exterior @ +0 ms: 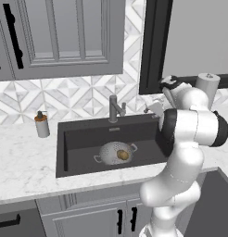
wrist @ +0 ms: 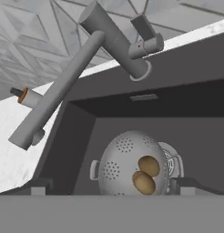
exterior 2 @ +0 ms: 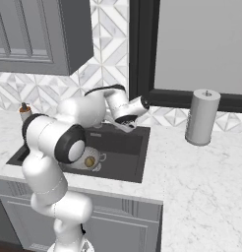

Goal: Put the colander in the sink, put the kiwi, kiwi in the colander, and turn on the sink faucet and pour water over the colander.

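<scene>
The fingers [wrist: 111, 185] stand spread wide apart and hold nothing, poised over the sink [exterior: 79, 134] at its right side. The sink faucet [wrist: 82, 68] lies ahead of them, apart from both tips, with bare air between. A soap bottle [exterior: 41, 124] stands on the counter [exterior: 23, 162] left of the basin (well clear). Below, the colander [wrist: 127, 164] sits on the sink floor holding both kiwis [wrist: 146, 174].
</scene>
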Controlling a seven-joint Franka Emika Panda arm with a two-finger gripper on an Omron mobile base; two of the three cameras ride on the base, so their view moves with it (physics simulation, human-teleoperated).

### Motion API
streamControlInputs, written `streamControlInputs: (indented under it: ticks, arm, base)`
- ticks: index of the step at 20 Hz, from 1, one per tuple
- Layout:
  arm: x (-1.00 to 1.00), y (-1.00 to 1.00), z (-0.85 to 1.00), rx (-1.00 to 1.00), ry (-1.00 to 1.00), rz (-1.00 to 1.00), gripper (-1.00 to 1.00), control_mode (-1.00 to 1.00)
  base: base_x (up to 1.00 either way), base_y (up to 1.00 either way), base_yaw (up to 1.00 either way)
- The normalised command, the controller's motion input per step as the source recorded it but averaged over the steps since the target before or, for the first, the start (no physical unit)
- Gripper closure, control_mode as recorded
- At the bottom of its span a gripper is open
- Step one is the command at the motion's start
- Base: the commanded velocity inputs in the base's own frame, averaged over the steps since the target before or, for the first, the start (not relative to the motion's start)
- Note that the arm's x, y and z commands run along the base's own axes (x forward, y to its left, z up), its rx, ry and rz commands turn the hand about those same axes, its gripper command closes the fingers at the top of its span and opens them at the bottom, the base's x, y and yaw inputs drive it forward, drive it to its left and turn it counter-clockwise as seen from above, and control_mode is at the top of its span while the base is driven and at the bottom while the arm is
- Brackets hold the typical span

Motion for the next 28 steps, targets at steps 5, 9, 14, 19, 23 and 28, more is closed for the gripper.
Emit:
streamControlInputs:
  ticks: [5,9,14,19,23,28]
  arm:
    - [0.00,0.28,0.08,0.00,-0.08,-0.05,-1.00,-1.00]
    - [-0.01,0.32,0.00,0.00,-0.11,-0.06,-1.00,-1.00]
    - [0.17,0.10,0.00,0.00,-0.10,-0.11,-1.00,-1.00]
    - [0.36,0.00,0.00,0.00,0.00,-0.08,-1.00,-1.00]
    - [0.36,0.02,0.00,0.00,0.00,-0.04,-1.00,-1.00]
    - [0.05,0.11,0.00,0.00,0.00,0.00,-1.00,-1.00]
  base:
    - [0.00,0.00,0.00]
    - [0.00,0.00,0.00]
    - [0.00,0.00,0.00]
    - [0.00,0.00,0.00]
    - [0.00,0.00,0.00]
    - [0.00,0.00,0.00]
